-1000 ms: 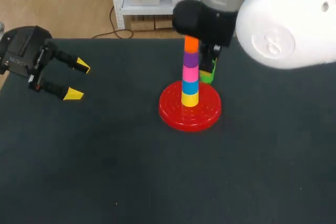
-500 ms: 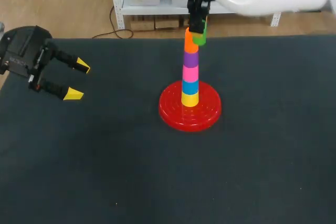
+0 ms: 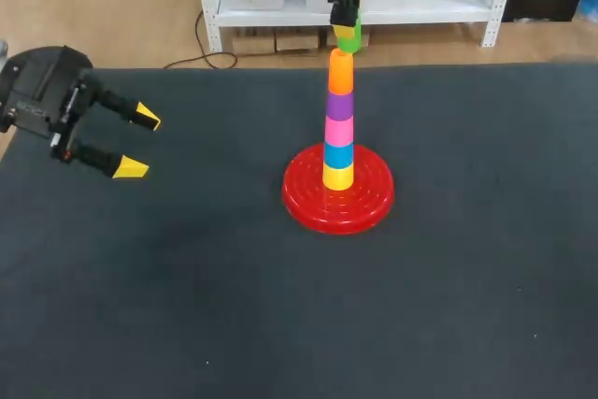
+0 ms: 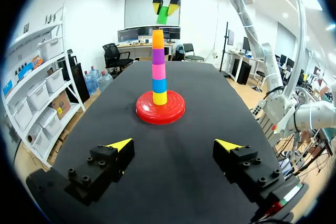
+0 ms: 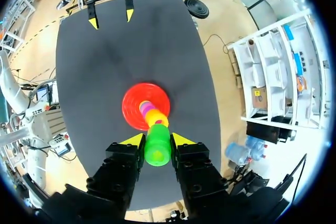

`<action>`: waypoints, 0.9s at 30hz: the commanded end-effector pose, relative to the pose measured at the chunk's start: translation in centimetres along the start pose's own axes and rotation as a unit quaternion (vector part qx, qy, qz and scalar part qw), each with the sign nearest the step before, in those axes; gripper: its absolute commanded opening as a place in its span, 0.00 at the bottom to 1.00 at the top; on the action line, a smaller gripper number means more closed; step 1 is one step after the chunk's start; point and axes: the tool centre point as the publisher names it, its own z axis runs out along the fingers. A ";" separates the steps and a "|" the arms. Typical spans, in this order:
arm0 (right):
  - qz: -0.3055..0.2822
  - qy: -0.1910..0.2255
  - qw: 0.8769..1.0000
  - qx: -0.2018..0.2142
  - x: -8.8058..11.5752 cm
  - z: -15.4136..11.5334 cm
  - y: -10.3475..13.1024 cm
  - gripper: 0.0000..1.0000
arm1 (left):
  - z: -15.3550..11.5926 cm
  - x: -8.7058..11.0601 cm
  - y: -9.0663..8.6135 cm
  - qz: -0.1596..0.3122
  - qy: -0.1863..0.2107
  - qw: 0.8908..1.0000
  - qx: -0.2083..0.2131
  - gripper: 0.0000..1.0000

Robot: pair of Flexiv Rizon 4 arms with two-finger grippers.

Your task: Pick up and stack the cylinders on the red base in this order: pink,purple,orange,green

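Stacking is nearly finished, as I judge it. On the red base (image 3: 338, 205), near the middle of the desk (image 3: 187, 306), an upright column holds a yellow cylinder (image 3: 338, 176) at the bottom, then a blue cylinder (image 3: 338, 154), the pink cylinder (image 3: 338, 128), the purple cylinder (image 3: 339, 104) and the orange cylinder (image 3: 341, 72) on top. Pink, purple and orange thus sit in the order asked.

Only the green cylinder (image 3: 348, 36) is left. The right hand (image 5: 157, 141) pinches it between both fingers, from two sides, and holds it in the air apart from the orange cylinder. In the head view it shows at twelve o'clock from that cylinder; in the left wrist view it hangs slightly to one side, not squarely over it.

The left hand (image 3: 140, 144), at about ten o'clock from the red base and well apart from it, is spread wide and holds nothing.

What remains, by my reckoning, is to centre the green cylinder over the orange cylinder, lower it on, and let go without tipping the tall pile.
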 end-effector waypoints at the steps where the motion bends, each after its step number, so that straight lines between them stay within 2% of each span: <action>1: -0.004 0.005 1.000 -0.018 -0.7 0.6 -0.7 0.00 | 0.0 0.1 0.0 0.001 -0.001 1.000 0.000 1.00; 19: -0.008 0.008 0.999 -0.035 -0.8 1.9 -0.7 0.00 | 0.0 0.1 0.0 0.001 -0.001 1.000 0.000 1.00; 27: -0.006 0.003 0.999 -0.033 -0.5 1.3 -0.6 0.00 | 0.0 0.1 0.0 0.001 -0.001 1.000 0.000 1.00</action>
